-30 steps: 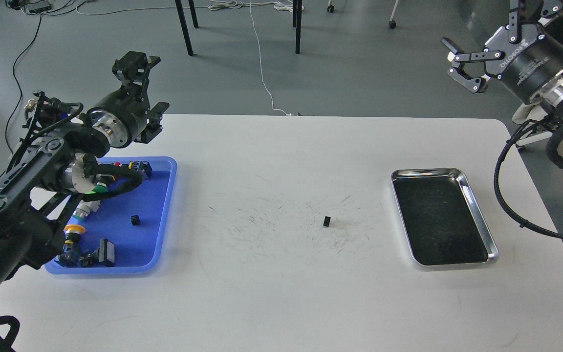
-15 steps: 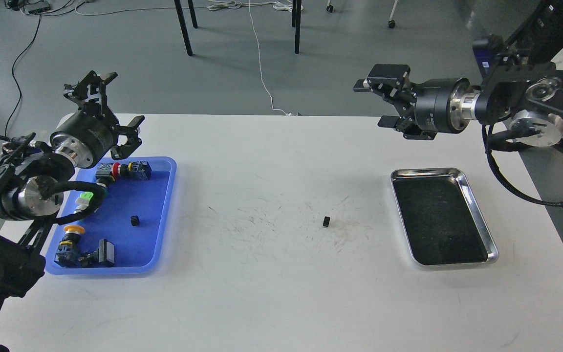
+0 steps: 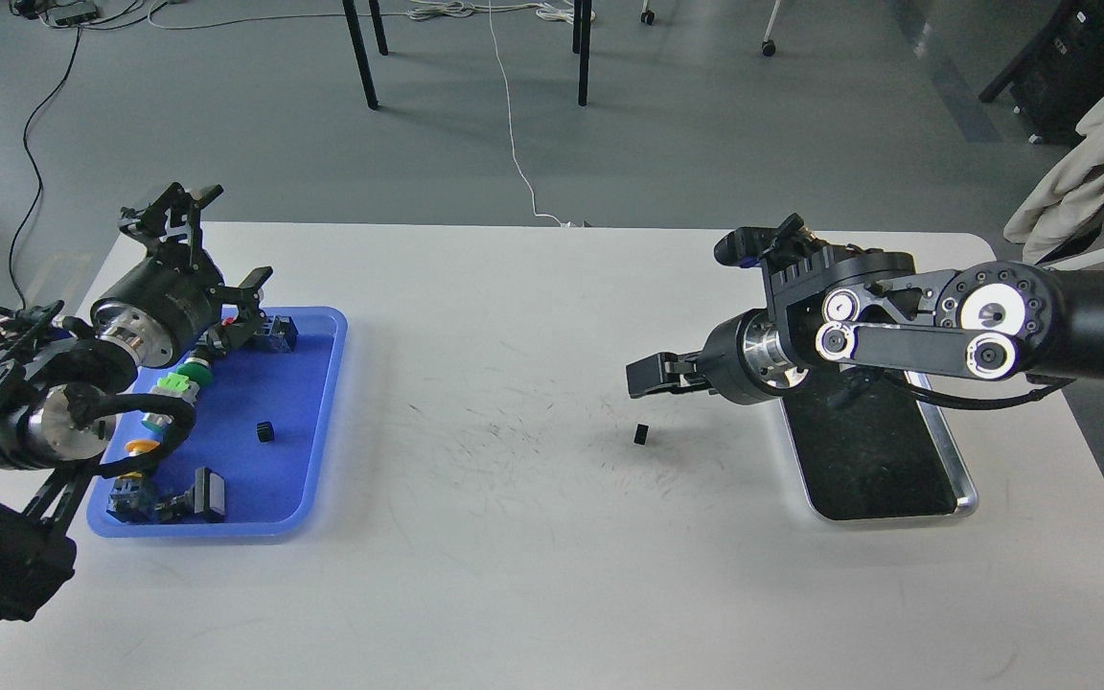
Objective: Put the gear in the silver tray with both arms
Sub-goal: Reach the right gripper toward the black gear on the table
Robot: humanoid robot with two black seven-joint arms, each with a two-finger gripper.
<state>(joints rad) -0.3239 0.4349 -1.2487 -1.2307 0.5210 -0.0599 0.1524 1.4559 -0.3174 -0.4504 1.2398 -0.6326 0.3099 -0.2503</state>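
A small black gear (image 3: 641, 434) lies on the white table (image 3: 533, 575) near its middle. My right gripper (image 3: 646, 376) hovers just above and behind the gear, pointing left. It is seen side-on, so its fingers cannot be told apart. The silver tray (image 3: 956, 470) lies at the right, its far end hidden under my right arm (image 3: 897, 335). Its visible floor holds nothing. My left gripper (image 3: 215, 246) is open and empty, raised over the far left corner of the blue tray (image 3: 322, 422). A second small black gear (image 3: 265, 432) lies in the blue tray.
The blue tray also holds several push buttons and switch parts (image 3: 169, 498) along its left side and far end. A beige cloth (image 3: 1089, 153) hangs beyond the table at the far right. Chair legs and cables are on the floor beyond the table.
My right arm has swung down and left, from high beyond the silver tray to just above the gear on the table. My left gripper has shifted slightly and stays open.
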